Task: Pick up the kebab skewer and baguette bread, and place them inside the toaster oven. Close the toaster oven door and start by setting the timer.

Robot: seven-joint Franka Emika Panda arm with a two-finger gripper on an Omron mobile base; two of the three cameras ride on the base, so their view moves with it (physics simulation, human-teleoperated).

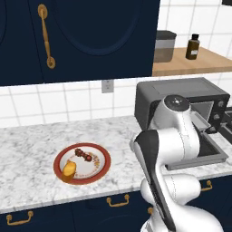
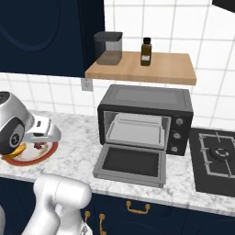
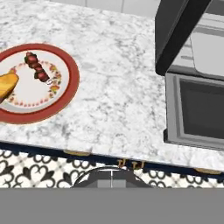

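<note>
Marble counter (image 3: 118, 105) sat closest under the hand camera, with the red-rimmed plate (image 3: 72, 70) off to the pincer's left and the toaster oven (image 3: 175, 35) off to its right, well apart from each other. On that plate the kebab skewer (image 3: 37, 68) lay near the middle and the baguette bread (image 3: 6, 85) just beside it at the far-left edge, both untouched. Toaster oven door (image 2: 131, 164) hung flat open over the counter edge; couldn't tell if the pincer was spread or pressed together.
</note>
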